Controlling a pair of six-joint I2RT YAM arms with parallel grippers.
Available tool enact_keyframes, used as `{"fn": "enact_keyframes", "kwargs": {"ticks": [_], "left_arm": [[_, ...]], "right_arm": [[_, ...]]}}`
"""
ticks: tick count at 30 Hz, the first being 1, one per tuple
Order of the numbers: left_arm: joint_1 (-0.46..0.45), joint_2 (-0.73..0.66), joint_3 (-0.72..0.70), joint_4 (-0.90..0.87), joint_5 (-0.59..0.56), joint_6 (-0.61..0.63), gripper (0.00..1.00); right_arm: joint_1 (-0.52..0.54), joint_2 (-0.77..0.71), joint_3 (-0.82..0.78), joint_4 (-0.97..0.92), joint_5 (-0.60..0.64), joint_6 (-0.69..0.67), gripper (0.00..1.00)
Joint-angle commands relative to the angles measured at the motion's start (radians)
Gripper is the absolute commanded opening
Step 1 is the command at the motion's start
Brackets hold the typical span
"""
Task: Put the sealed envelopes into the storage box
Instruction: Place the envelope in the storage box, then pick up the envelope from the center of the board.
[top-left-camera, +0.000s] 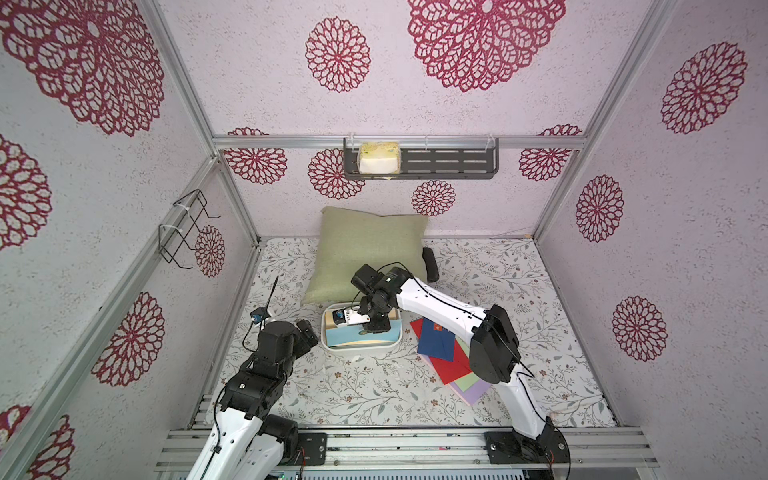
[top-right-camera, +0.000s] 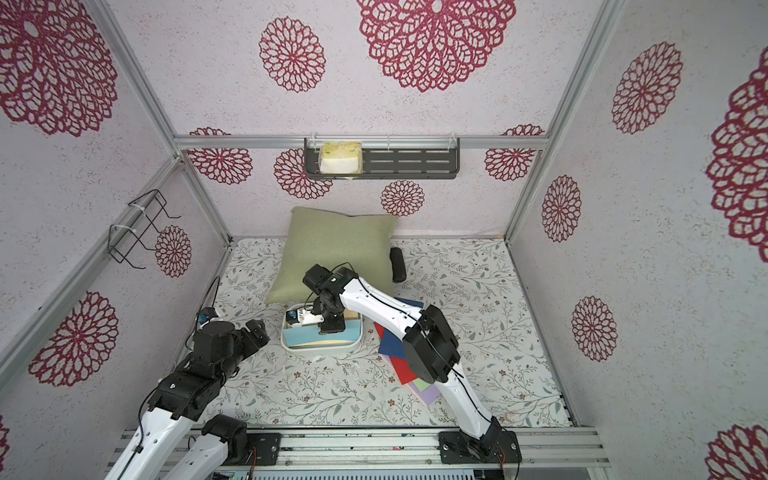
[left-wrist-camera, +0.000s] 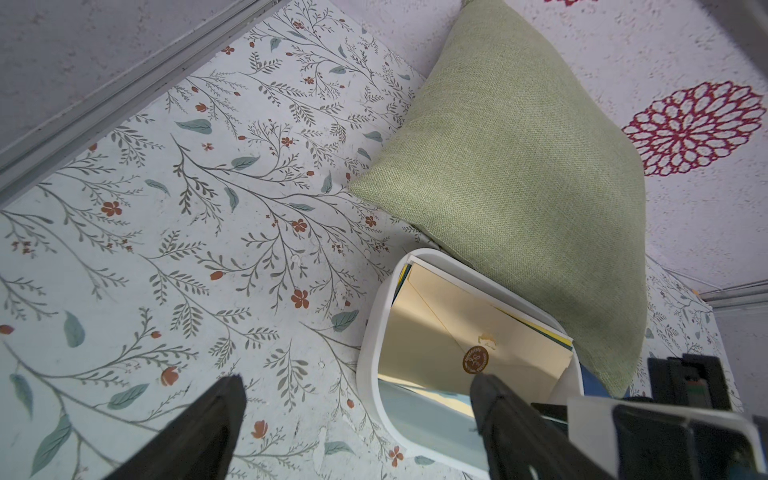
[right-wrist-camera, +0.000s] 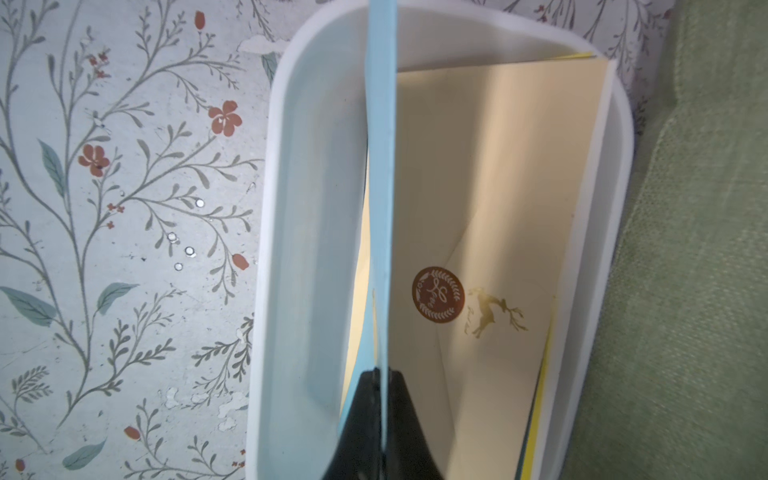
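A placing step is in hand: the light blue envelope (right-wrist-camera: 380, 166) is held on edge inside the storage box (right-wrist-camera: 316, 208), against the cream envelope (right-wrist-camera: 498, 166) lying there. The right gripper (right-wrist-camera: 382, 376) is seen almost closed, pinching that envelope's edge, though whether the pinch is loosening cannot be told. Release and a lift clear are judged to be called for next. A stack of sealed envelopes (top-left-camera: 451, 365) waits on the counter (top-left-camera: 374, 386) at three o'clock of the box. The left gripper (left-wrist-camera: 357, 380) is spread wide and empty at nine o'clock.
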Motion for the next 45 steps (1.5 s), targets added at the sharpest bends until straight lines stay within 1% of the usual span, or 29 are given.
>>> {"fn": "enact_keyframes", "kwargs": {"ticks": [1,6,10,14,17,20,22,24,26,28,31,34,37,40,43,45], "left_arm": [[0.006,0.010,-0.004,-0.010,-0.003,-0.002,0.93],[0.006,0.034,0.000,0.002,0.006,0.009,0.93],[0.007,0.057,0.009,-0.001,0.008,0.015,0.92],[0.007,0.062,0.010,0.018,0.047,0.034,0.93],[0.007,0.071,0.013,0.064,0.139,0.057,0.92],[0.004,0.095,0.011,0.128,0.254,0.066,0.91],[0.002,0.129,0.000,0.195,0.341,0.070,0.89],[-0.019,0.171,0.011,0.232,0.393,0.064,0.87],[-0.071,0.210,0.026,0.270,0.409,0.056,0.86],[-0.156,0.266,0.053,0.313,0.398,0.052,0.86],[-0.280,0.380,0.135,0.334,0.384,0.059,0.86],[-0.371,0.527,0.227,0.345,0.365,0.039,0.86],[-0.460,0.690,0.313,0.404,0.370,0.035,0.85],[-0.531,0.873,0.435,0.403,0.365,0.040,0.85],[-0.574,1.040,0.555,0.394,0.380,0.039,0.84],[-0.591,1.139,0.627,0.370,0.381,0.039,0.82]], "right_arm": [[0.005,0.005,0.032,-0.008,0.052,0.025,0.19],[0.006,0.008,0.026,0.079,0.116,0.085,0.34],[0.003,0.014,0.038,0.139,0.171,0.158,0.43],[-0.011,-0.001,0.046,0.178,0.174,0.224,0.45],[-0.039,-0.058,0.018,0.239,0.144,0.319,0.45],[-0.071,-0.200,-0.154,0.412,0.146,0.451,0.47],[-0.102,-0.323,-0.324,0.554,0.165,0.564,0.50],[-0.138,-0.448,-0.497,0.670,0.162,0.669,0.50],[-0.187,-0.581,-0.699,0.797,0.168,0.781,0.52],[-0.250,-0.710,-0.903,0.917,0.165,0.904,0.54],[-0.361,-0.842,-1.129,1.018,0.145,1.053,0.53],[-0.450,-0.908,-1.279,1.066,0.100,1.152,0.53],[-0.505,-0.925,-1.389,1.122,0.032,1.217,0.52],[-0.524,-0.905,-1.454,1.164,-0.032,1.258,0.52],[-0.531,-0.864,-1.480,1.196,-0.092,1.285,0.51],[-0.533,-0.841,-1.493,1.214,-0.098,1.305,0.49]]}}
